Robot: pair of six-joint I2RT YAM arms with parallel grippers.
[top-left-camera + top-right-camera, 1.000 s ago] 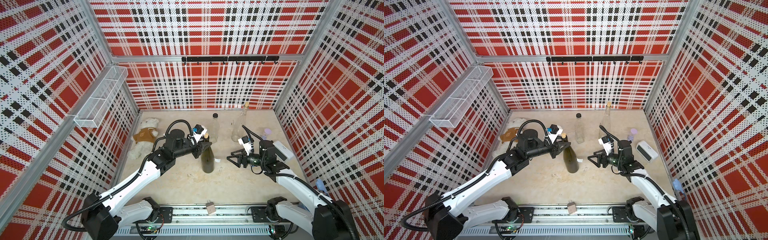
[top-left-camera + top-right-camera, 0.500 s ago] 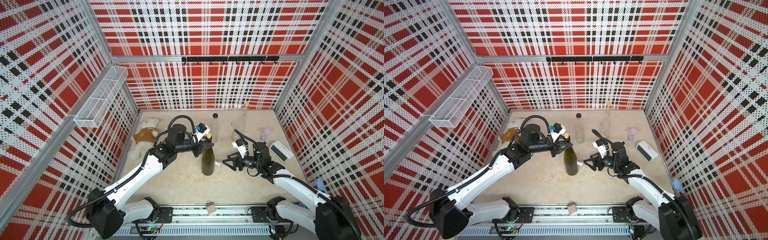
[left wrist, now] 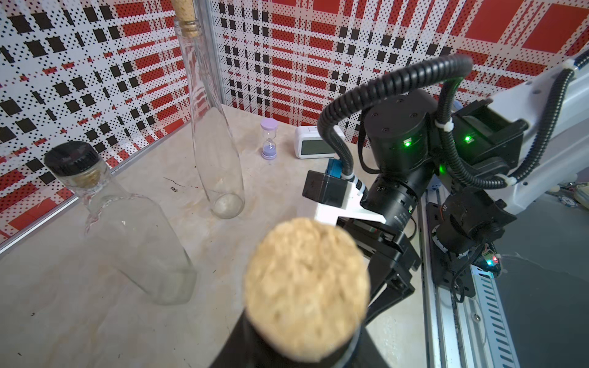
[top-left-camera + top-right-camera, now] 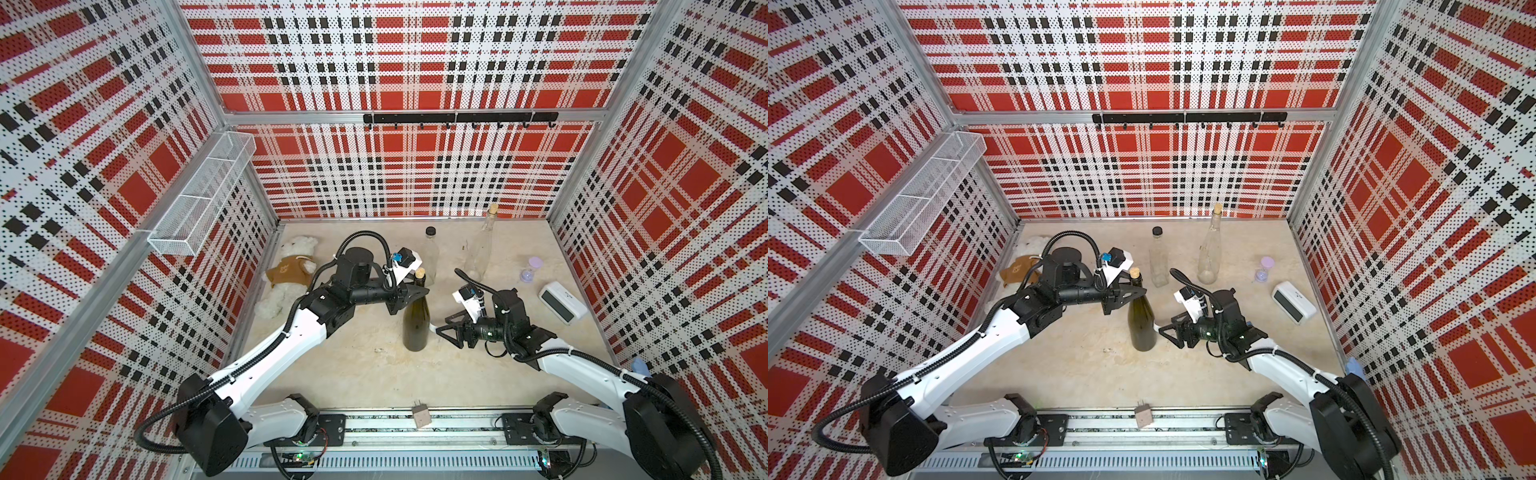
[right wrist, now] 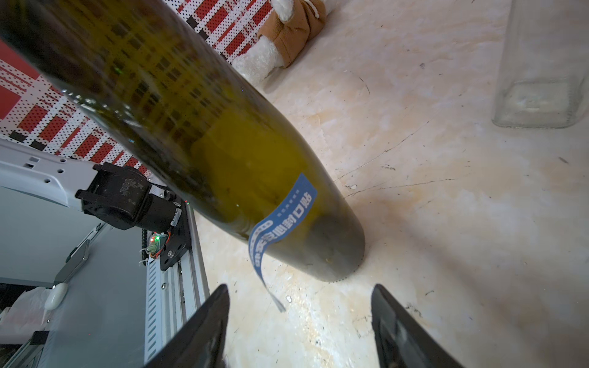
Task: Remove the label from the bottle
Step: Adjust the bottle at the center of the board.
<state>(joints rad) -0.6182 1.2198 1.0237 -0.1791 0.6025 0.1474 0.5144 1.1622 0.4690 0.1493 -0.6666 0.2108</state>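
On the surface, left claw grips the wine bottle neck; open right claw should pinch the dangling label

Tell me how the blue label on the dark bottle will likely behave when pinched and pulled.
The label will probably be floppy: its loose end hangs off the bottle as a thin strip. Being so narrow, it may tear rather than peel whole. The tall bottle might tip under the pull, though the left gripper clamps its neck.
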